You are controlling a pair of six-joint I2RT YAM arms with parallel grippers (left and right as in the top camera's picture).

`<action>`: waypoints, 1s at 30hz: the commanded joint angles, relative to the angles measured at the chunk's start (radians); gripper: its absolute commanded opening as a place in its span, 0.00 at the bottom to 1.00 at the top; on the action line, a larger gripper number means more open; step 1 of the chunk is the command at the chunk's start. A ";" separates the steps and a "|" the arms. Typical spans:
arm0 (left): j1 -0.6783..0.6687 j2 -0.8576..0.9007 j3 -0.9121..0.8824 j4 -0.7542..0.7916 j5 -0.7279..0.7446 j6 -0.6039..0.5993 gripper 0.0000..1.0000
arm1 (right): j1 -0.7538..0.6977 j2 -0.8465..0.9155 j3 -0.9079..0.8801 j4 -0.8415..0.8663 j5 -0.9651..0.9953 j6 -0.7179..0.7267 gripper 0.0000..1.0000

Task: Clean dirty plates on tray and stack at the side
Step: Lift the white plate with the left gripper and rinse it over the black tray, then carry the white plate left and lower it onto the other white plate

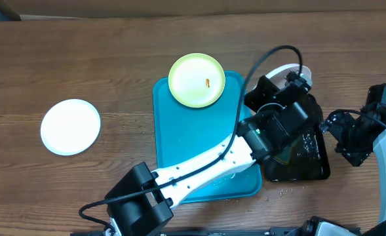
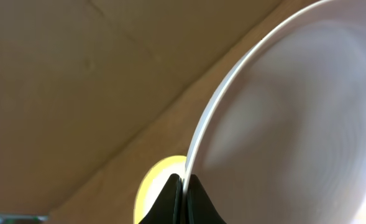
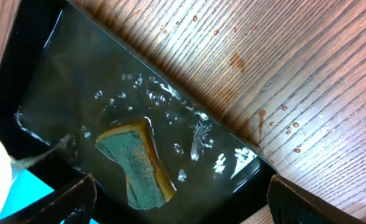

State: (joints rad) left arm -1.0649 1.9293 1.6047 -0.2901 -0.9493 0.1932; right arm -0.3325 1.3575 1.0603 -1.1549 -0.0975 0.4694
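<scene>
One white dirty plate is held on edge, and my left gripper is shut on its rim. From overhead only a slice of that plate shows past the left gripper, above the black tray's far end. A plate with a yellow-green rim and an orange smear rests on the far end of the turquoise tray. Another white plate lies flat on the table at the left. My right gripper stands open over a sponge, with nothing between its fingers.
A black tray holding water stands right of the turquoise tray, with the green-and-yellow sponge lying in it. Water drops dot the wood beside its rim. My left arm crosses the turquoise tray diagonally. My right gripper sits at the black tray's right edge.
</scene>
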 commanded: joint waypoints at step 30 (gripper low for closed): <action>-0.045 -0.006 0.031 0.056 -0.132 0.143 0.04 | -0.002 -0.006 0.006 0.001 -0.002 -0.006 0.90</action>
State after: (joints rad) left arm -1.1000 1.9293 1.6054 -0.2420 -1.0527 0.3256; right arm -0.3325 1.3575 1.0603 -1.1557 -0.0978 0.4698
